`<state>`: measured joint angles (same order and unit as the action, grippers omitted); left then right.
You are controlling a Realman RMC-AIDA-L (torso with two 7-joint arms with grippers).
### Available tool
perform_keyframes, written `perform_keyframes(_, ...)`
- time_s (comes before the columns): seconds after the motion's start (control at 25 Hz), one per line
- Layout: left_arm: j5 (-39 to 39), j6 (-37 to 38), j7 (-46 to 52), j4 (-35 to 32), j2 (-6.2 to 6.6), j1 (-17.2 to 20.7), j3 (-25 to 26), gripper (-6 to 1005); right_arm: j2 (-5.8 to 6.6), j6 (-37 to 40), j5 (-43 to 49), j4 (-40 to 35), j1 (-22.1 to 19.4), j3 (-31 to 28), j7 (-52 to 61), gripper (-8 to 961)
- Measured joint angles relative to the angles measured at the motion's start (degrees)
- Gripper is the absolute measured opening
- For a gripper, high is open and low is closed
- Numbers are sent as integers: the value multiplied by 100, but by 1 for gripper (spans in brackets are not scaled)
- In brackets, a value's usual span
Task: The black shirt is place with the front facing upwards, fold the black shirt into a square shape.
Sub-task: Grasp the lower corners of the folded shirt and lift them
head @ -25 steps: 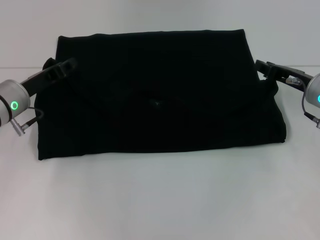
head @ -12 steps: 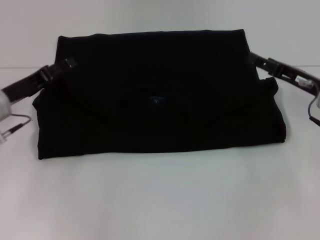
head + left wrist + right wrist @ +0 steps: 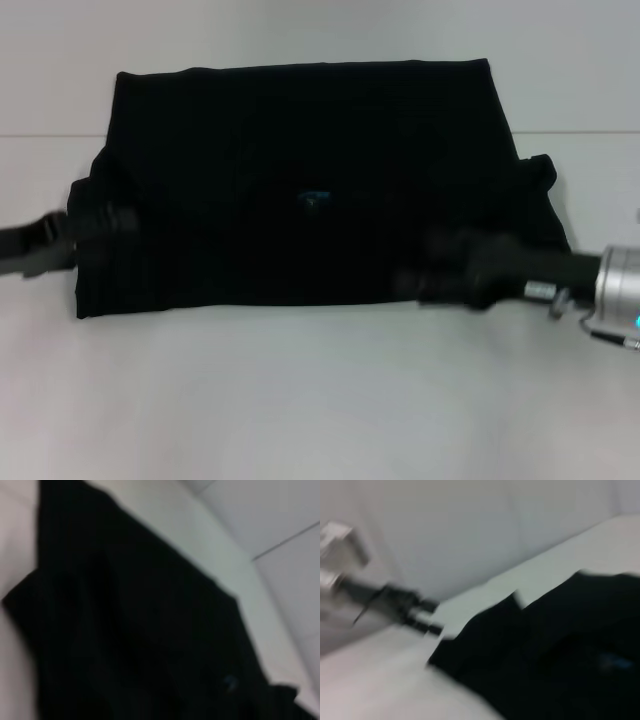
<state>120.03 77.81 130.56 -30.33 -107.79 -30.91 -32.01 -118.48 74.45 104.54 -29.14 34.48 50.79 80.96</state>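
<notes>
One shirt [image 3: 310, 190], plain black soft cloth, lying flat on the white tabletop [image 3: 320, 400] in a wide, roughly rectangular folded shape. Far edge straight and level; near edge straight, with a slightly longer corner at the robot's left. A rounded flap of cloth lies folded over the middle, its curved edge faintly visible. A small bump of cloth sticks out at the far right side.

Labels: one small blue neck label [image 3: 315, 199] near the centre of the cloth, also showing as a blue spot in the left wrist view [image 3: 230, 682] and the right wrist view [image 3: 615, 664]. No writing can be read on it; no lettering shows on the visible surface.

Left gripper [image 3: 95, 228]: black, low at the shirt's left edge, near the front corner, overlapping the cloth. Jaws: released.

Right gripper [image 3: 440, 278]: black, on a silver wrist, reaching in over the shirt's near right corner, just above the front edge. Jaws: released.
</notes>
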Motion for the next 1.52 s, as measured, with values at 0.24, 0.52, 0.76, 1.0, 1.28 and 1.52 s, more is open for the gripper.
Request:
perform_keyframes(0.24, 604, -90, 99, -246, -5, 52, 29, 937, -121, 82, 375, 3, -16, 246, -441, 945)
perform_keyframes(0.52, 611, -738, -21, -168, -54, 52, -84, 937, -125, 65, 359, 23, 1, 283, -449, 945)
perform_keyframes(0.76, 616, -1058, -45, -128, -106, 12, -246, 930, -146, 40, 356, 32, 12, 288, -421, 944)
perform_keyframes(1.0, 618, -1070, -87, -118, -189, -66, -344, 918, -148, 30, 356, 40, 23, 254, -392, 944)
perform_keyframes(1.28, 618, -1147, -85, -35, -204, -119, -495, 905, -157, 30, 348, 108, 69, 247, -355, 945)
perform_keyframes(1.52, 618, -974, -35, -40, -188, -119, -507, 893, -158, -34, 347, 110, 75, 241, -295, 945)
